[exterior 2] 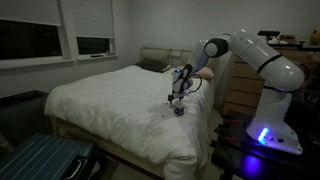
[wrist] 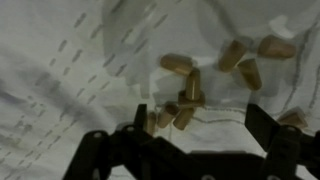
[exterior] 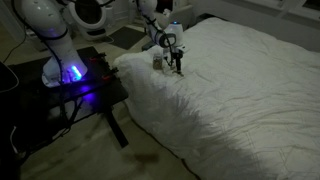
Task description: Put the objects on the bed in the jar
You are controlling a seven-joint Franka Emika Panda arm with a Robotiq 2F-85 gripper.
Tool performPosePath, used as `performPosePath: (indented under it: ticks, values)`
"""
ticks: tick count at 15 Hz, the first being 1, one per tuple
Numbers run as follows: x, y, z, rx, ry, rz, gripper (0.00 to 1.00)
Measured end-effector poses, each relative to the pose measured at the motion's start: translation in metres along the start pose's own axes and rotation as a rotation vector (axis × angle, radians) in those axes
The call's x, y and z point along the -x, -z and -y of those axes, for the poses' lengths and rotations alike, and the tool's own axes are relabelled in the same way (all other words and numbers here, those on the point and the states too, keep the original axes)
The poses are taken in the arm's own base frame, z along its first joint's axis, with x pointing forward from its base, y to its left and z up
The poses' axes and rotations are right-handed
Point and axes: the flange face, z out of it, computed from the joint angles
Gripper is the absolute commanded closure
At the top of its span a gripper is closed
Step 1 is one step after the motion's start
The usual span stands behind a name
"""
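- The hand [wrist: 198, 115] hangs low over the bed [exterior: 240, 100], fingers pointing down at the rumpled white quilted cover [wrist: 60, 90]. Its jaws are spread wide and nothing is between them.
- The objects [wrist: 191, 88] lie loose on the cover, directly under the hand and just beyond it. They are small olive-brown oblong bits, none of them held.
- In the wrist view, two bits sit side by side between the fingertips, nearer the finger at the picture's left. Both lie on a slant, their long axes leaning up toward the picture's right.
- Just past that pair, one bit lies with its long axis pointing straight away from the hand.
- Farther out, another bit [wrist: 177, 64] lies crosswise, its long axis parallel to the line between the fingers.
- Beyond the finger at the picture's right lie three more: one [wrist: 231, 55] slanted, one [wrist: 249, 73] steeper, one [wrist: 275, 47] nearly crosswise.
- A last bit [wrist: 293, 118] shows at the edge just outside that finger, and its direction is unclear.
- The jar [exterior: 158, 61] stands upright on the bed just beside the hand [exterior: 177, 66], apart from it, near the bed's corner.
- The white arm [exterior 2: 240, 50] reaches over the bed, carrying the hand [exterior 2: 178, 103] down to the cover.
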Motion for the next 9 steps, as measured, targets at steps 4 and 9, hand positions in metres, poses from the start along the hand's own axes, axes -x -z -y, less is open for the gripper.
performPosePath:
  ticks: [4, 9]
  values:
    - [-0.002, -0.011, 0.001, -0.005, 0.002, 0.016, 0.00]
    - [-0.004, -0.015, 0.000, 0.018, -0.005, 0.067, 0.03]
